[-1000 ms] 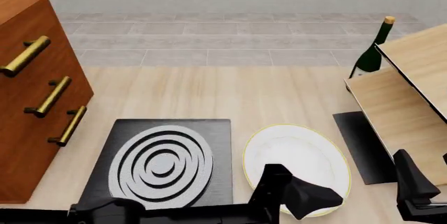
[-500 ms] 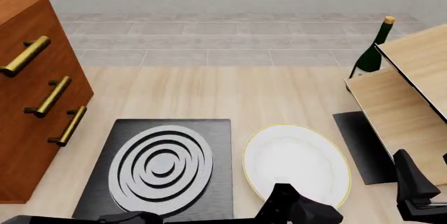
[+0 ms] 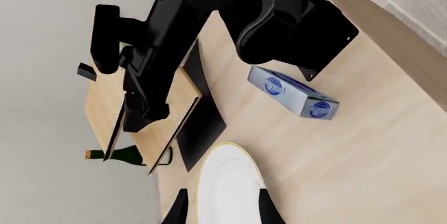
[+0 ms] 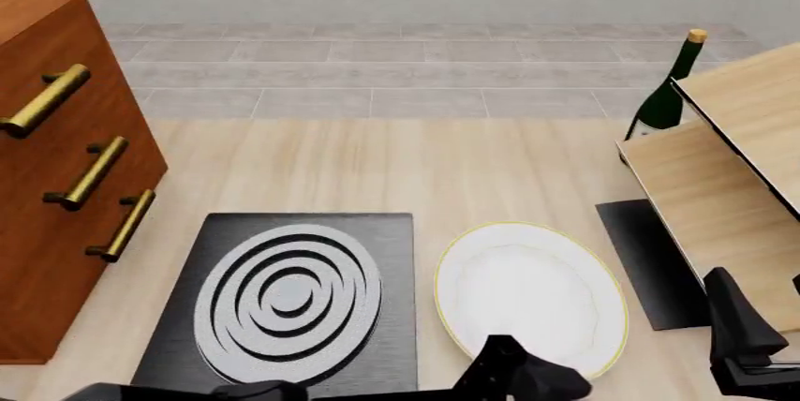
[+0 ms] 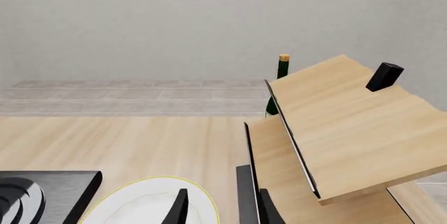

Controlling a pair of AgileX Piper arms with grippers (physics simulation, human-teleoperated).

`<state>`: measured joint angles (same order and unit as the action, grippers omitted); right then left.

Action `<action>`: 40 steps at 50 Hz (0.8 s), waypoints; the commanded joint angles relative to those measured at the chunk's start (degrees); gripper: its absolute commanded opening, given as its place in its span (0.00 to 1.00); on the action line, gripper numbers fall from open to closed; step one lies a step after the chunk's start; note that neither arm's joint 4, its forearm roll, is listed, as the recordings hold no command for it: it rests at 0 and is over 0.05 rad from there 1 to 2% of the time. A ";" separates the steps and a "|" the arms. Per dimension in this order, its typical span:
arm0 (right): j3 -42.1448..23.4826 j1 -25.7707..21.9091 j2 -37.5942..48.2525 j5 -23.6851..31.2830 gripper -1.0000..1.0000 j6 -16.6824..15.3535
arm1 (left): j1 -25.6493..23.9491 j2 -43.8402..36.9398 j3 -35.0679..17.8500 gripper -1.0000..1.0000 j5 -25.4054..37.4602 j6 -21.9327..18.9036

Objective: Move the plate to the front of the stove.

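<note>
The white plate (image 4: 527, 290) with its thin gold rim lies flat on the table just right of the black stove (image 4: 290, 296) with its ringed burner. My left gripper (image 4: 535, 378) is at the plate's near edge, at the bottom of the front view. In the left wrist view my left gripper (image 3: 223, 211) is open and the plate (image 3: 227, 185) lies beyond its fingertips, with its right edge meeting the right finger in view. My right gripper (image 5: 222, 209) is open and empty, low at the table's right, with the plate (image 5: 150, 203) and a corner of the stove (image 5: 42, 195) ahead of it.
A brown cabinet (image 4: 63, 167) with brass handles stands left of the stove. A wooden shelf rack (image 4: 725, 167) fills the right side, with a green bottle (image 4: 669, 92) behind it and a black mat (image 4: 644, 260) at its foot. A blue box (image 3: 293, 92) lies near the right arm's base.
My left arm has pulled back toward the table's near edge and lower in view, uncovering more of the plate. The plate and the right arm have not moved.
</note>
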<state>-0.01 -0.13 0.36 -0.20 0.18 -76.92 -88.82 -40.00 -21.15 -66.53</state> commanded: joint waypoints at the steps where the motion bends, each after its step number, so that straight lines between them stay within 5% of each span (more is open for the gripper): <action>1: 0.00 0.00 0.01 0.01 1.00 0.02 | 1.07 -2.33 0.26 1.00 -1.31 -1.07; 40: 0.00 0.38 0.04 0.04 1.00 -0.02 | 4.92 -6.97 0.48 1.00 -3.44 -3.27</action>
<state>-0.01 0.23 0.41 -0.15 0.18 -72.78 -94.35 -39.96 -23.53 -69.16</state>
